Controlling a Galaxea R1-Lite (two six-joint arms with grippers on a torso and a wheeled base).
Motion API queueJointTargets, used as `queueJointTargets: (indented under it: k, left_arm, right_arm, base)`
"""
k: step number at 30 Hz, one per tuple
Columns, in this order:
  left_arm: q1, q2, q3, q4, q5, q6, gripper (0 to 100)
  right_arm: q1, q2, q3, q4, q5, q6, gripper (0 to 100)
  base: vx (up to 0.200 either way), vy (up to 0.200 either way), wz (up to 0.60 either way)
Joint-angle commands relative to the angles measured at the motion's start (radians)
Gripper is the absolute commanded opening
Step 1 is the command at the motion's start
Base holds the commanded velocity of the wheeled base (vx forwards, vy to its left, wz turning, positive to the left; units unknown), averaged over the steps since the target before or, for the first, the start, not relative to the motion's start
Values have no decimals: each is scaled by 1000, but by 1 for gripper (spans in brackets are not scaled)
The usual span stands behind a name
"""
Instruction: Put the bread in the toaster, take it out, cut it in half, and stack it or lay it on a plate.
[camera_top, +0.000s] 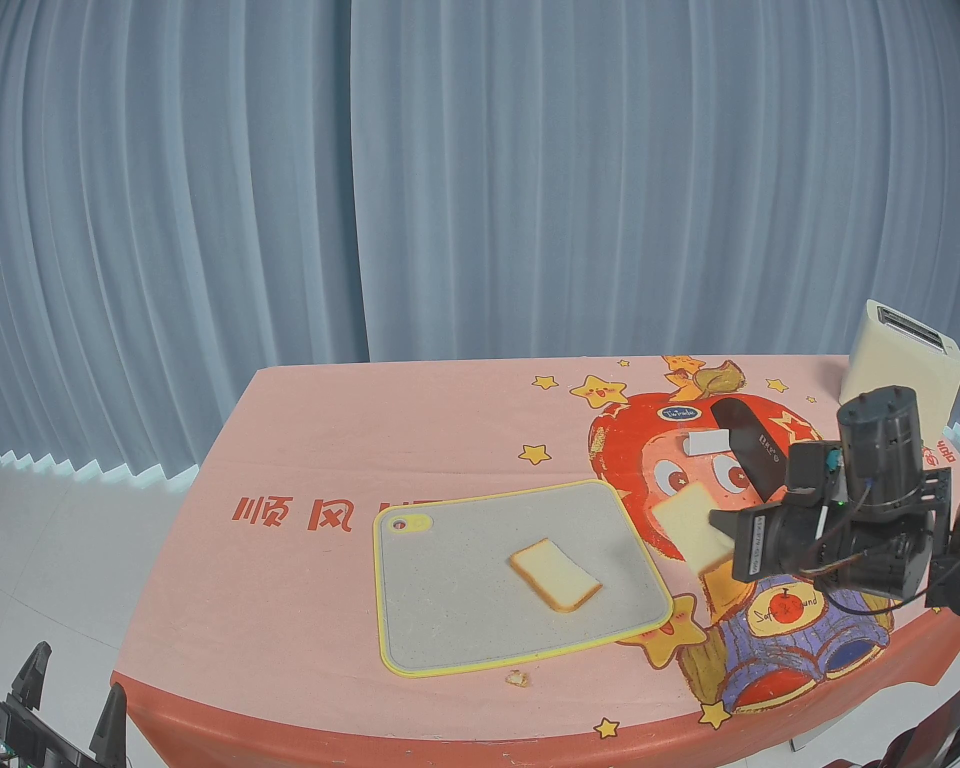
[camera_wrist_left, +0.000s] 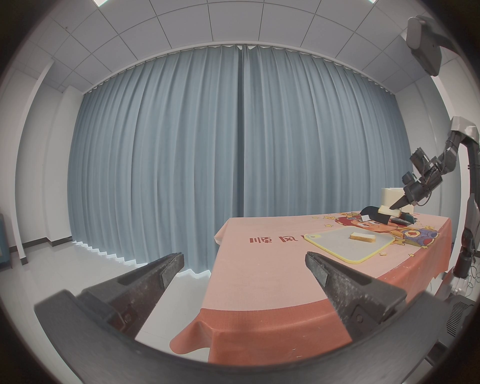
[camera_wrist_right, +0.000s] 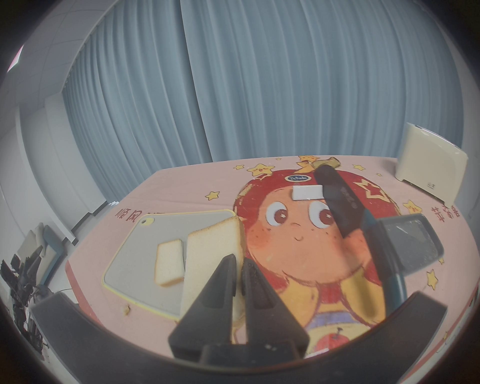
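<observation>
Partly, the right gripper (camera_wrist_right: 239, 260) hides the bread slice (camera_wrist_right: 210, 252) it pinches.

Red Chinese characters (camera_top: 295, 513) stand on the tablecloth (camera_top: 400, 420); a small oval label (camera_top: 680, 412), reading "Twinkle", marks its cartoon apple (camera_top: 625, 450).

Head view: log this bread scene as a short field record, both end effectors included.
right end effector: shut on a bread slice, held above the table right of the cutting board
left end effector: open, low, off the table's near left corner
cutting board: one smaller bread piece lying flat
knife: on the table, beyond the held slice
toaster: far right corner, upright
crumb: on the table by the board's front edge
</observation>
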Motion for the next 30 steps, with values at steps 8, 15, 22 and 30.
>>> queueJointTargets:
  k: [8,15,22,30]
  left_arm:
    - [0,-10,18,0,-1,2,100]
    - [0,-10,18,0,1,-2,100]
    - [0,-10,18,0,1,-2,100]
    - [0,-10,18,0,1,-3,100]
  right_arm:
    - [36,-289,129,0,-16,-3,0]
    - [48,-290,129,-2,-61,-5,0]
    - [53,-292,135,0,-118,-9,0]
    - [56,-283,129,-2,-134,-11,0]
  base:
    - [0,0,0]
    - [0,0,0]
    - [0,0,0]
    - [0,-25,0]
